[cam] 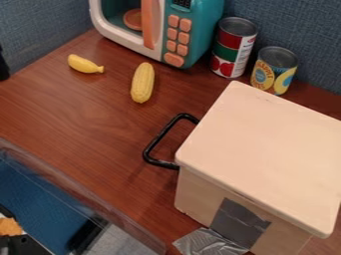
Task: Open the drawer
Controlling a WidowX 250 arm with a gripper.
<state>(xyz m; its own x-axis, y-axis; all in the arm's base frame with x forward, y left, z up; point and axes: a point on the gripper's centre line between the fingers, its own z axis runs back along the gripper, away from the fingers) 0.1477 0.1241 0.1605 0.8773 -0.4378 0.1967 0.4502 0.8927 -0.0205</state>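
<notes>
At the far left edge of the camera view, beyond the yellow banana, just a black sliver of the gripper [3, 68]. Cannot tell from so little how far apart the jaws stand, nor whether around anything.

Next outward, lying on the brown bench [73, 119], the toy banana [85, 64], with its stem end toward the right. Just right of it, a pale yellow ear of corn [142, 82], lying lengthwise up the view. Above both, against the blue wall [303, 25], a teal and white toy microwave [204, 25] with orange buttons and an orange door handle [152, 25].

Farther right and lower, the black drawer handle [154, 142], jutting out leftward from under the top of the cream drawer box [263, 149]. Drawer seemingly pushed in, with its front hidden beneath that top. On the near side of the box, a patch of grey tape [240, 221]; below it, crumpled silver tape [208, 242] on the bench.

Behind the box, near the wall, a tall red and green can [233, 47], upright, and to its right a shorter can with yellow print [273, 70], also upright.
</notes>
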